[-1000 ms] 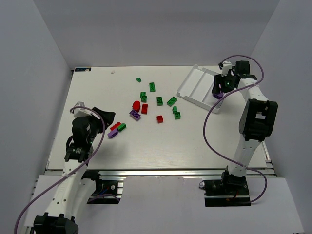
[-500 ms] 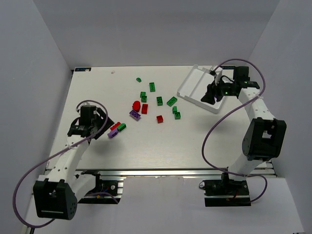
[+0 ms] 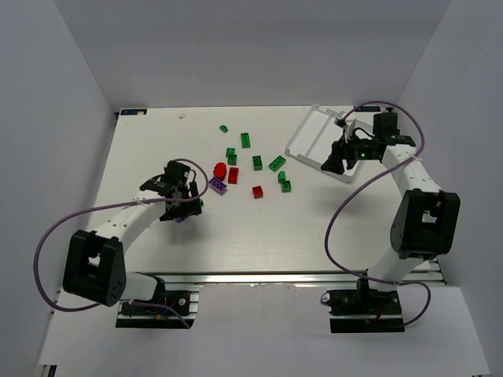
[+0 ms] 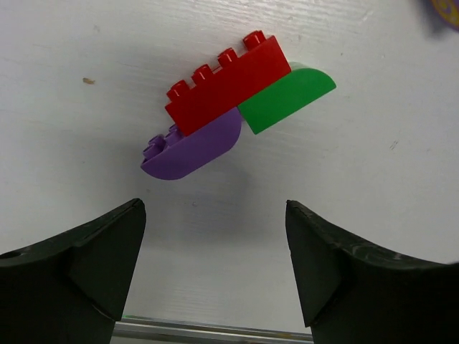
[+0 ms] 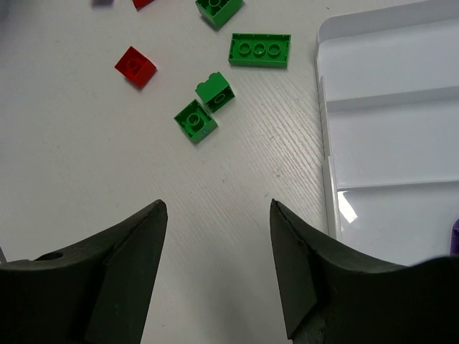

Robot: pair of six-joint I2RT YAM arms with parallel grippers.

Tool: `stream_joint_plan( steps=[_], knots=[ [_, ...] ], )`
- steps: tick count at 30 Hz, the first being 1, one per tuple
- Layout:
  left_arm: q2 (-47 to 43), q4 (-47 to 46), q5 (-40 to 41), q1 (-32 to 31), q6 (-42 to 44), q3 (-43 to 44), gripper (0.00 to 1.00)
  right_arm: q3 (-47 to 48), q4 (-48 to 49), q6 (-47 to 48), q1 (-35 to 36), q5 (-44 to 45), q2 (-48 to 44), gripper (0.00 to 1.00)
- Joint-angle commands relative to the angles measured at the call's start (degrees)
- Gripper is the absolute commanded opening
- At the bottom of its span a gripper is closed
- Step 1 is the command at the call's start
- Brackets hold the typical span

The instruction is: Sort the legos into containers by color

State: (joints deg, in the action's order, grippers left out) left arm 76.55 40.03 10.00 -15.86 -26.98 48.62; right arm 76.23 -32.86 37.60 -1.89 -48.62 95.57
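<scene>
The left gripper hangs with its black jaws spread wide and nothing between them, over a stuck-together cluster in the upper middle of the left wrist view: a long red studded plastic brick, a purple rounded brick touching its lower left side, and a green rounded brick touching its right end, all lying on the white table. The right gripper is likewise wide apart and empty, just beside the white three-compartment plastic tray at the right of its wrist view. A flat green brick, two small green bricks and a small red brick lie on the table toward the upper left of that view. From above, the remaining loose green, red and purple bricks are scattered mid-frame, between the two grippers.
</scene>
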Motion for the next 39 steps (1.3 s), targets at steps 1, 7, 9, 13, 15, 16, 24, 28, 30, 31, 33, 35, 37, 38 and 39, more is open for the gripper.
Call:
stream_joint_plan(
  steps=[1,7,9,13,15,16,24,28,30,31,33,35,37,38,39],
  knots=[
    [0.70,-1.62,3.27,-1.89,6.06,1.30,0.88,0.85,0.61,-0.52,-0.31,-1.92,0.05,0.65],
    [3.77,-3.29,5.56,-1.98,12.73,2.26,0.81,1.29,0.17,-0.95,-0.31,-1.92,0.58,0.65],
    [4.65,-3.29,5.99,-1.98,15.02,3.14,0.81,1.64,-0.01,-0.95,-0.31,-1.74,0.76,0.65],
    [5.71,-5.14,4.77,-2.07,18.54,3.41,0.80,1.91,-0.10,-1.13,-0.31,-1.65,1.20,0.65],
    [7.11,-5.84,4.85,-1.98,19.85,3.50,0.80,2.08,-0.18,-1.39,-0.31,-1.65,1.37,0.65],
    [7.73,-6.19,3.81,-1.98,20.30,3.50,0.75,2.17,-0.18,-1.39,-0.31,-1.65,1.46,0.65],
    [10.28,-8.91,3.45,-1.98,21.36,2.01,0.66,2.96,-0.62,-1.39,-0.31,-1.39,2.08,0.65],
    [10.63,-9.79,3.80,-1.98,21.36,1.30,0.63,3.49,-0.80,-1.83,-0.31,-1.65,2.60,0.65],
    [10.81,-10.67,3.98,-1.98,21.27,1.21,0.61,3.84,-0.98,-1.92,-0.31,-1.92,2.69,0.65],
    [10.90,-10.94,4.06,-1.98,21.18,1.21,0.60,3.93,-0.89,-1.92,-0.31,-1.92,2.87,0.65],
    [11.68,-10.77,3.80,-1.98,20.83,1.39,0.56,4.37,-1.33,-2.01,-0.31,-2.09,2.96,0.65],
    [12.74,-10.15,3.62,-2.07,20.48,1.65,0.55,4.54,-1.68,-2.01,-0.31,-2.09,2.96,0.65],
    [13.18,-9.53,3.45,-1.98,20.30,2.09,0.54,4.63,-1.68,-2.01,-0.39,-2.09,2.78,0.65],
    [13.36,-8.92,3.36,-1.98,20.30,2.35,0.54,4.63,-1.68,-2.01,-0.31,-2.18,2.69,0.65],
    [13.53,-8.48,3.53,-1.98,20.22,2.44,0.55,4.63,-1.77,-2.10,-0.31,-2.18,2.61,0.65]
  ],
)
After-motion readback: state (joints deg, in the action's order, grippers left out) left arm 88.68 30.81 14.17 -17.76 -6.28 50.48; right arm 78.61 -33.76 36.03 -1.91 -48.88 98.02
